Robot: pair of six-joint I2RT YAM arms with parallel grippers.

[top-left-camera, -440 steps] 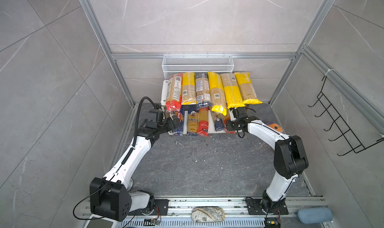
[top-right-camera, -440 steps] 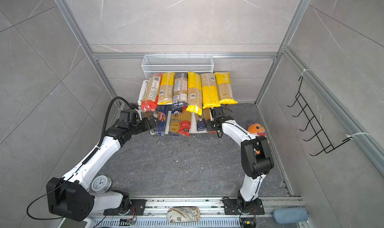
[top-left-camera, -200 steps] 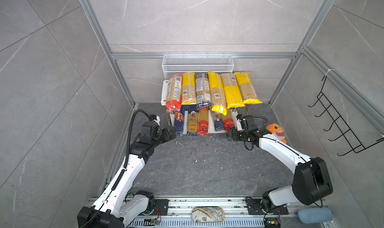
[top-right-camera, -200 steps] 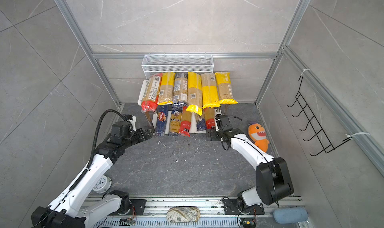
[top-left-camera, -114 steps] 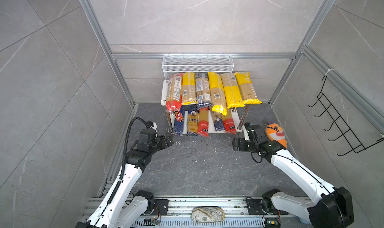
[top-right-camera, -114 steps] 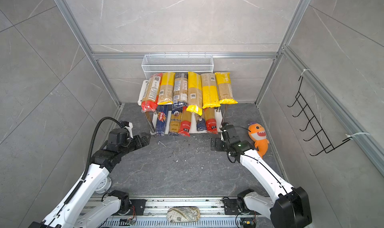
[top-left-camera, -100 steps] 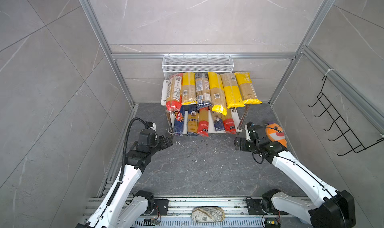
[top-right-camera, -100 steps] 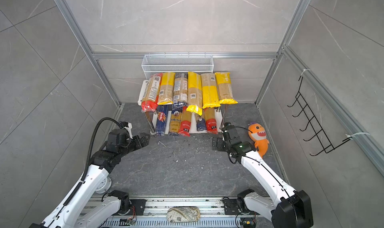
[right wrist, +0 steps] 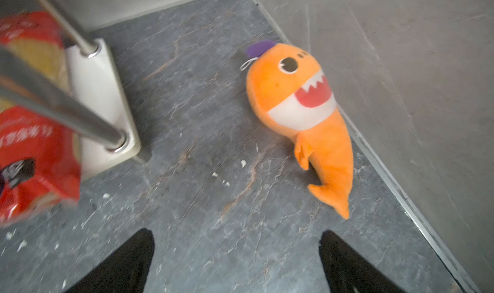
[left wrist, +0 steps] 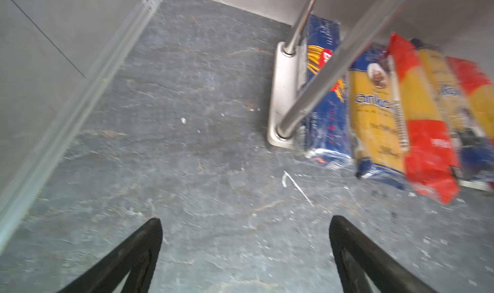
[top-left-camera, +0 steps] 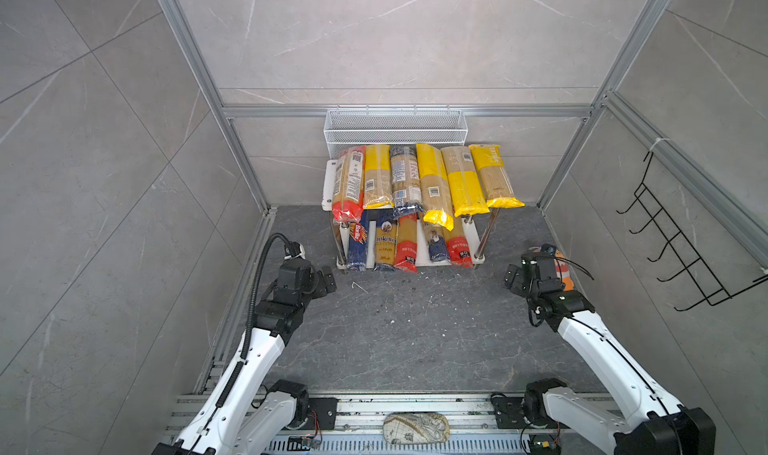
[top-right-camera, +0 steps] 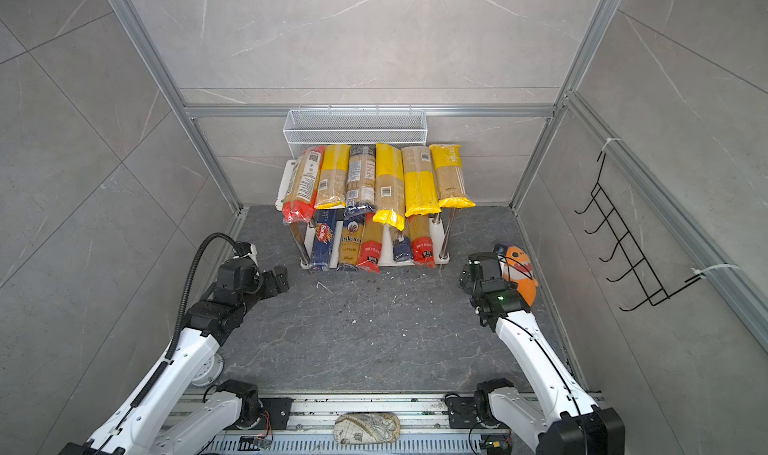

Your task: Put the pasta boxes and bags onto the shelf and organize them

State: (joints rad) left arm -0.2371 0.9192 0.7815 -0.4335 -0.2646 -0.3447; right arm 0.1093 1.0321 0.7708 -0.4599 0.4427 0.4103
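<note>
The shelf (top-left-camera: 329,183) stands against the back wall, with chrome legs (left wrist: 310,91) between its two white boards. Several pasta packs (top-left-camera: 415,178) lie side by side on its upper board, yellow and red ends forward. Several more (top-left-camera: 405,241) fill the lower board (top-right-camera: 442,241), among them the dark blue Barilla and Ankara ones (left wrist: 328,112). In both top views my left gripper (top-left-camera: 326,278) is open and empty over the floor, left of the shelf's front. My right gripper (top-right-camera: 465,276) is open and empty at the shelf's right. Both wrist views show only bare floor between the fingers (left wrist: 149,240) (right wrist: 336,248).
An orange plush toy (right wrist: 294,91) lies on the floor by the right wall, just beyond my right gripper. A white wire mesh basket (top-left-camera: 395,127) hangs above the shelf. A black hook rack (top-left-camera: 673,245) is on the right wall. A patterned pouch (top-left-camera: 415,428) lies on the front rail.
Both arms have drawn back from the shelf's lower tier toward the front and out to their own sides. The left gripper stayed open, and the right one has opened. The packs have not moved.
</note>
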